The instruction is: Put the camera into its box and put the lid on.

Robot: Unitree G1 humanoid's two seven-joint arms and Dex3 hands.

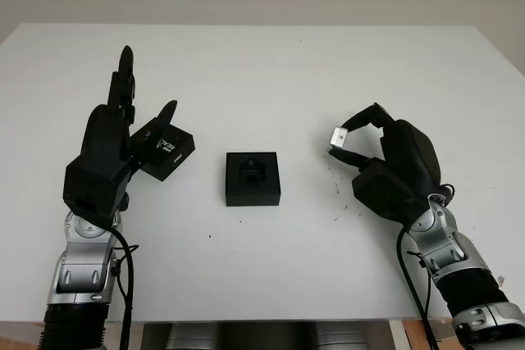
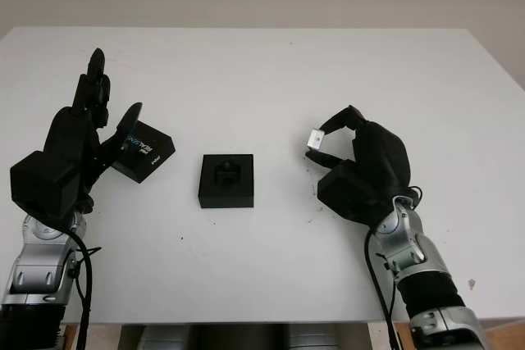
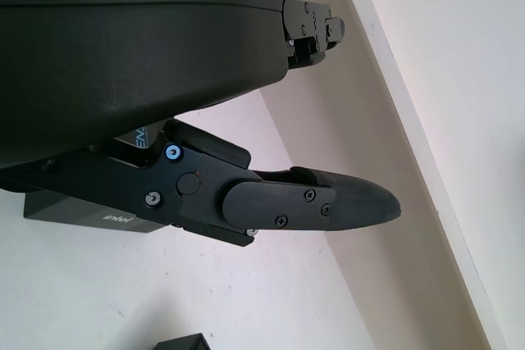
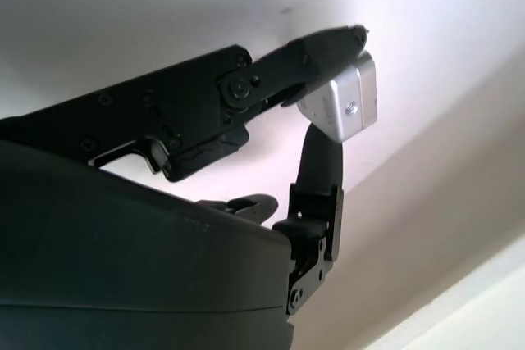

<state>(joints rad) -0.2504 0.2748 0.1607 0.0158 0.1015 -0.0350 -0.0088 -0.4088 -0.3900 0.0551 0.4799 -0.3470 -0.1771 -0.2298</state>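
The left hand [image 1: 115, 149] is sitting at the left of the white table [image 1: 271, 63], its fingers pointing away from the robot. The black lid [image 1: 166, 150] is lying flat just beside this hand, on its inner side, below the raised thumb [image 3: 312, 202]. The lid's printed face is showing beside the palm in the left wrist view. The fingers are not gripping the lid; whether the hand is touching it, I cannot tell.

Further right of that hand, near the table's middle, the open black box [image 1: 253, 178] is sitting flat on the table, apart from both hands, with a dark moulded recess showing inside.

Right of the box, the right hand [image 1: 385, 165] is hovering above the table, its fingers closing on the small silver camera [image 1: 339, 136]. The camera is being pinched between fingertips at the hand's inner side, facing the box, clear of the table surface. In the right wrist view a small threaded hole is showing on the camera's metal face [image 4: 349, 104].
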